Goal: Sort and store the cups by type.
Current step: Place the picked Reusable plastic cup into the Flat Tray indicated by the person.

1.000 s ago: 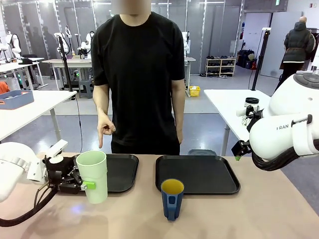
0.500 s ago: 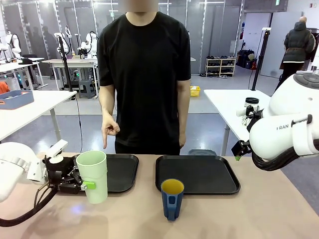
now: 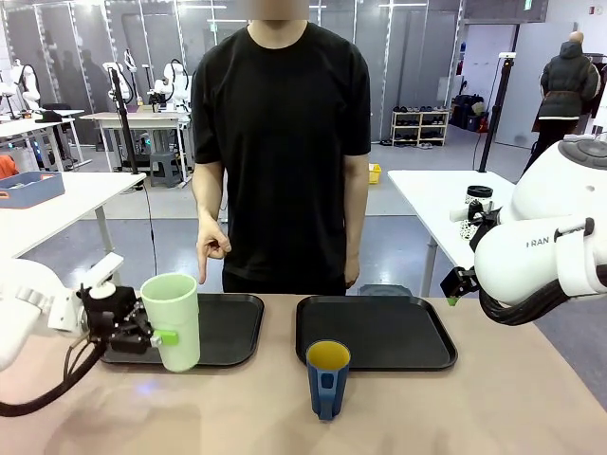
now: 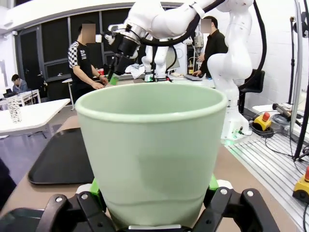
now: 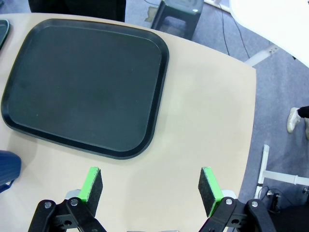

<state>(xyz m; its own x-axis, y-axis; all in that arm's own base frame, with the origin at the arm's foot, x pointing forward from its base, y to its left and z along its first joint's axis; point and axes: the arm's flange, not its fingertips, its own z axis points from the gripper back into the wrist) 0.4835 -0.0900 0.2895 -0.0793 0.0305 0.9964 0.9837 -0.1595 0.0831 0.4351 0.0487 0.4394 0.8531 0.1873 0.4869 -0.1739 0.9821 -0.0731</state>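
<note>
Left gripper (image 3: 163, 337) clamps the green cup (image 3: 173, 318) beside the left tray (image 3: 232, 327); right gripper (image 5: 150, 191) hangs wide open over the table (image 5: 198, 116)

The left arm (image 3: 24, 318) reaches in low from the left of the pale green tumbler (image 3: 172, 318). Its left gripper (image 3: 163, 337) lies level, with its fingers clamped on the tumbler's lower sides. The right arm (image 3: 545, 248) is folded high, well right of the tumbler. The right gripper (image 5: 150, 186) points down, its jaws spread wide and empty.
</note>
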